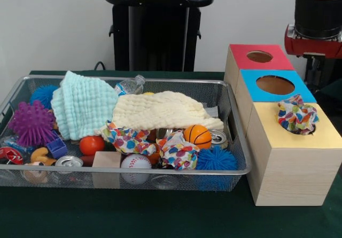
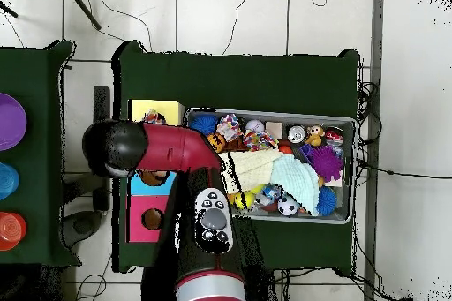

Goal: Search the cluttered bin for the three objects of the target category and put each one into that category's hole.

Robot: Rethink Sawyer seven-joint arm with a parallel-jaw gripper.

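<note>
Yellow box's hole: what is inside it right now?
A polka-dot cloth sits bunched in the hole of the yellow box, part of it sticking out above the top. Anything deeper inside the box is hidden by the cloth.

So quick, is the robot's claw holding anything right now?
Gripper: cannot be told. Only part of the arm shows, above the boxes; the claw itself is hidden from overhead and hard to make out in the front view.

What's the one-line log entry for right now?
gripper: partly visible, arm over boxes | yellow box: polka-dot cloth in hole | bin: two polka-dot cloths left | red, blue holes: empty
</note>
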